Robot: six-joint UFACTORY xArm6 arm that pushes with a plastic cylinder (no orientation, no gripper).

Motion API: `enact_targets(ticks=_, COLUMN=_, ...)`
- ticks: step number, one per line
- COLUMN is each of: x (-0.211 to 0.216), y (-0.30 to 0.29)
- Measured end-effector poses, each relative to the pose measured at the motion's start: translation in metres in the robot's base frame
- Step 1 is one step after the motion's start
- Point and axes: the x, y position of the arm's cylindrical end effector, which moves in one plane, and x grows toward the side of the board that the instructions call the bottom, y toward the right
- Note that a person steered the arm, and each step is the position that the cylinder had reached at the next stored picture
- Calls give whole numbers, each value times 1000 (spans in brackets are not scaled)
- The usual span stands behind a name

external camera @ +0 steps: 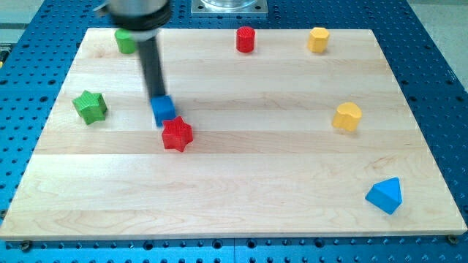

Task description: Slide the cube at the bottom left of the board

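Observation:
A blue cube [164, 110] sits left of the board's middle, touching a red star-shaped block [176, 134] just below and to its right. My tip [158, 96] stands right at the cube's top edge, touching or nearly touching it. The dark rod rises from there to the view's top, partly hiding a green block [125, 41] at the top left.
A green star block [90, 107] lies at the left. A red cylinder [246, 39] and a yellow block [317, 39] sit along the top edge. A yellow block [348, 117] lies at the right. A blue triangular block [385, 195] sits at the bottom right. The wooden board [241, 212] lies on a blue perforated table.

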Motion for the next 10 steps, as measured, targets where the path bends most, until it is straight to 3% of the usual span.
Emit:
enact_targets(ticks=1, x=20, y=5)
enact_targets(ticks=2, x=-5, y=51)
enact_targets(ticks=3, x=36, y=65)
enact_targets(ticks=4, x=76, y=21)
enact_targets(ticks=6, x=66, y=107)
enact_targets(ticks=7, x=91, y=101)
enact_targets(ticks=9, x=91, y=-20)
enact_targets(ticks=10, x=81, y=-21)
